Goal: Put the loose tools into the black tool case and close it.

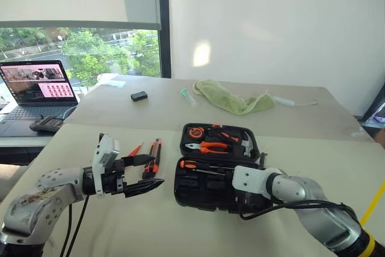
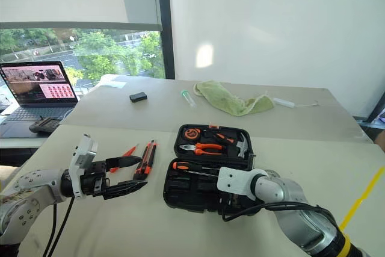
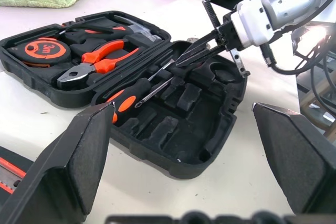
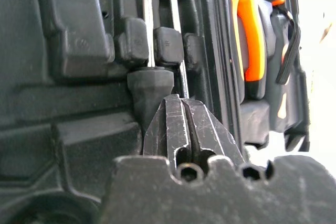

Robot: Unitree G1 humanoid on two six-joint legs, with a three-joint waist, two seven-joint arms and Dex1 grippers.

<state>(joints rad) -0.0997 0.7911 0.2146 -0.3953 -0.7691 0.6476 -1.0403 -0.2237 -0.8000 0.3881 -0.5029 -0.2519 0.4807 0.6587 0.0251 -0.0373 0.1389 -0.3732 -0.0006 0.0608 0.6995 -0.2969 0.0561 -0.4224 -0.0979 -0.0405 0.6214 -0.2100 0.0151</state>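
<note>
The black tool case [image 1: 207, 197] lies open in the middle of the table. Its far half holds an orange tape measure [image 1: 196, 132], the pliers [image 1: 207, 147] and a hammer [image 1: 248, 144]. Two long screwdrivers [image 3: 128, 98] lie in slots of the near half. My right gripper [image 3: 184, 61] is shut, its tip down at their shafts [image 4: 148, 19]. My left gripper [image 1: 157, 170] hovers open left of the case. Just beyond it on the table lie the utility knife [image 1: 155, 157] and the small red-orange screwdriver [image 1: 135, 150].
A green cloth [image 1: 231, 97], a small black box [image 1: 139, 95] and a small tube [image 1: 187, 95] lie on the far table. A laptop [image 1: 39, 82] and a black device [image 1: 45, 124] sit on a desk at the left. A seam separates the two tables.
</note>
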